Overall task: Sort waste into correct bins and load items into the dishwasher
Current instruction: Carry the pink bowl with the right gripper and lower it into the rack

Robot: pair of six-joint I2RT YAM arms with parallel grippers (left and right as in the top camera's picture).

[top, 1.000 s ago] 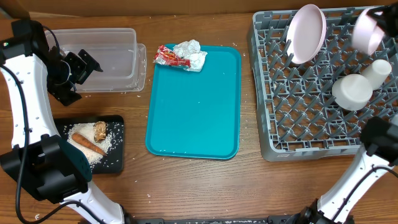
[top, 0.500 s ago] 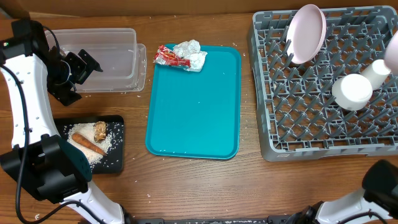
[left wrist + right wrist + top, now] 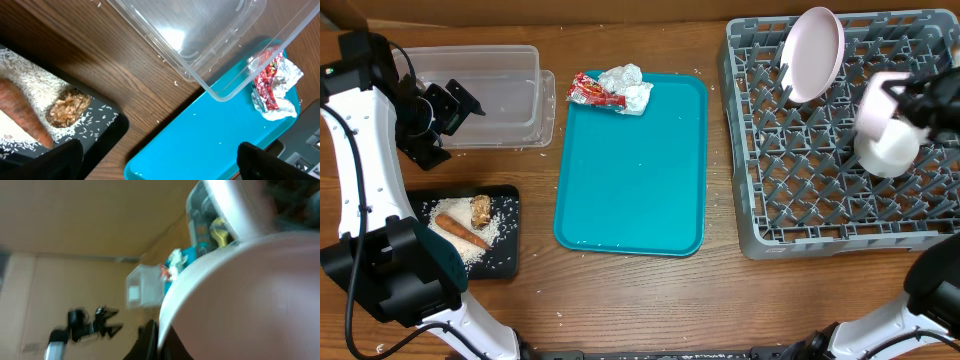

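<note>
Your right fingers (image 3: 917,101) are pinching shut on the rim of a pale pink bowl (image 3: 876,100), holding it tilted over the grey dish rack (image 3: 800,200), just above a white bowl (image 3: 888,150). Your left fingers (image 3: 463,100) are standing wide over the clear tub (image 3: 510,70).

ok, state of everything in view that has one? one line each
left gripper: open, empty, over the clear tub
right gripper: shut on pale bowl, above the dish rack
clear tub: upright, only stray grains inside
black tray: holds rice, carrot stick, brown chunk
teal tray: bare except wrapper and crumpled foil at one corner
plate: on edge between rack pegs
white bowl: sitting in rack, beside pale bowl
</note>
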